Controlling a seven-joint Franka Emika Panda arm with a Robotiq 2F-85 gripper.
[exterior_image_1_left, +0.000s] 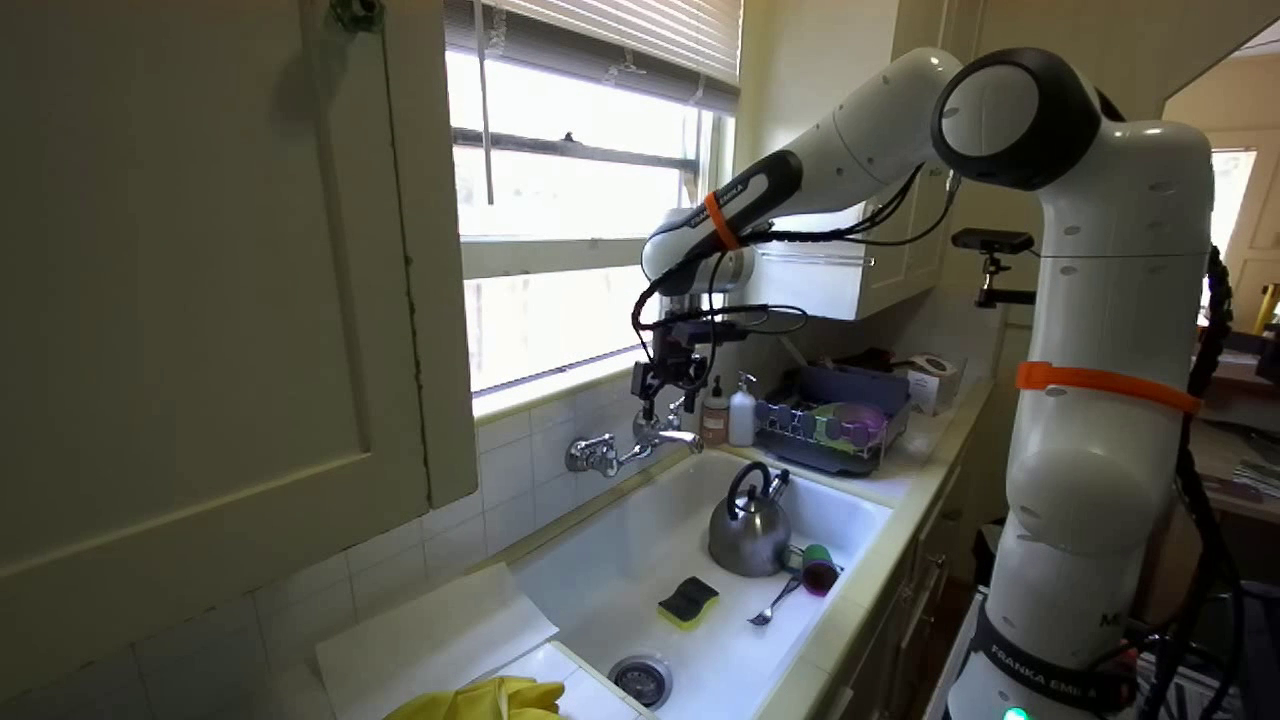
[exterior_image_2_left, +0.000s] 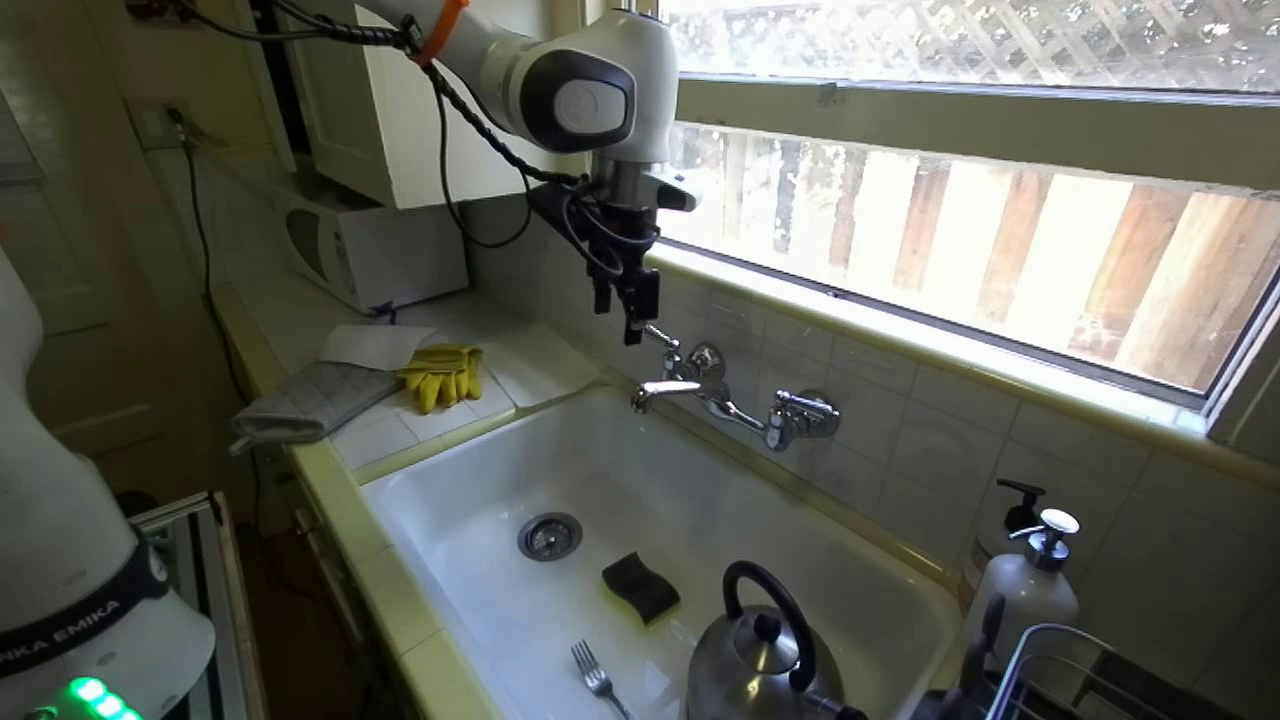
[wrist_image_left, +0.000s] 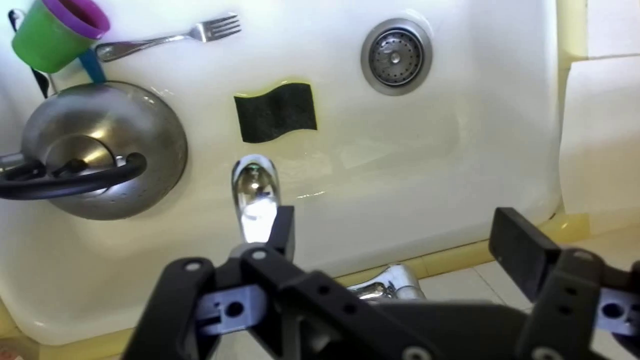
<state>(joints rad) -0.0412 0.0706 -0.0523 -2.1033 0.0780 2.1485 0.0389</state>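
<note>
My gripper (wrist_image_left: 402, 230) is open and empty, fingers pointing down. In both exterior views, it hangs above the chrome wall faucet (exterior_image_2_left: 690, 388) at the sink's wall side (exterior_image_1_left: 668, 405). In the wrist view, the left finger overlaps the faucet spout (wrist_image_left: 256, 195); I cannot tell whether they touch. The white sink (wrist_image_left: 430, 165) below holds a black-and-yellow sponge (wrist_image_left: 277, 112), a steel kettle (wrist_image_left: 107, 117) with a black handle, a fork (wrist_image_left: 200, 34) and a green cup with a purple inside (wrist_image_left: 50, 42) lying tilted. A metal drain strainer (wrist_image_left: 396, 57) shows too.
Soap bottles (exterior_image_1_left: 741, 415) and a dish rack (exterior_image_1_left: 830, 420) stand beyond the kettle. Yellow gloves (exterior_image_2_left: 440, 375), a grey mitt (exterior_image_2_left: 315, 400) and a white sheet (exterior_image_1_left: 440, 635) lie on the opposite counter. A microwave (exterior_image_2_left: 400, 255) stands behind. The window sill (exterior_image_2_left: 930, 340) runs above the faucet.
</note>
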